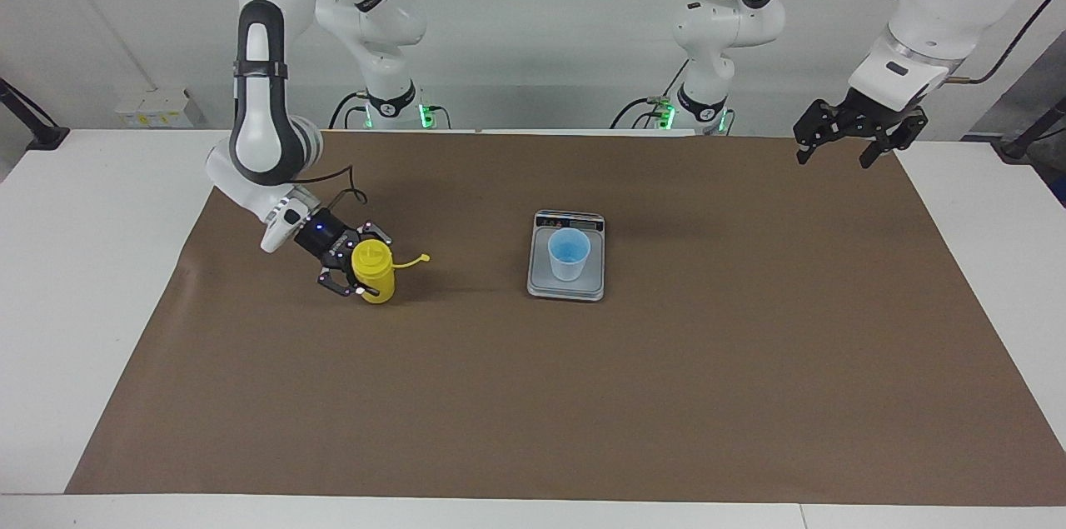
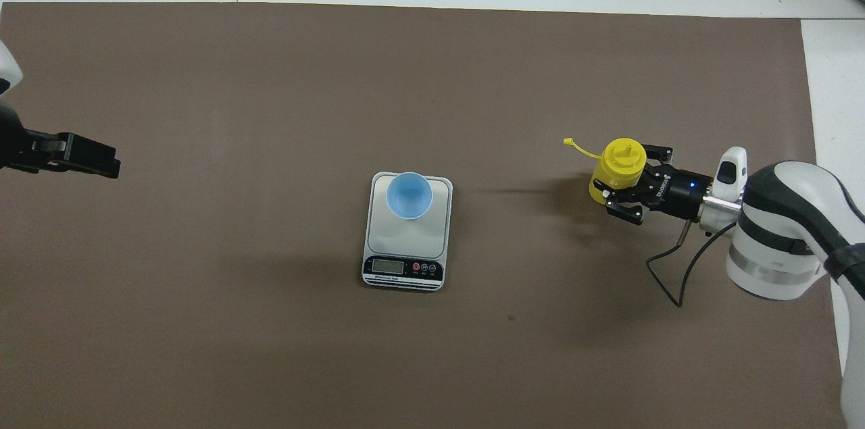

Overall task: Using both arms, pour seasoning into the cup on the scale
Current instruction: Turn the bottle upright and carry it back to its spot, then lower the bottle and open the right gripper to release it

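The yellow seasoning bottle [image 1: 372, 271] [image 2: 618, 167] is held tilted just above the brown mat toward the right arm's end of the table, its tethered cap [image 1: 425, 257] hanging open to the side. My right gripper [image 1: 365, 266] [image 2: 627, 180] reaches in low and slanting downward, its fingers closed on the bottle's upper body. The light blue cup [image 1: 569, 254] [image 2: 409, 195] stands on the grey scale [image 1: 585, 289] [image 2: 380, 234] at mid-table, apart from the bottle. My left gripper [image 1: 858, 137] [image 2: 91, 159] waits open in the air over the mat's edge at the left arm's end.
A brown mat [image 1: 533, 396] covers most of the white table [image 1: 75, 279]. The scale's display strip [image 2: 403, 268] faces the robots. A black cable [image 2: 676, 267] loops from the right wrist down over the mat.
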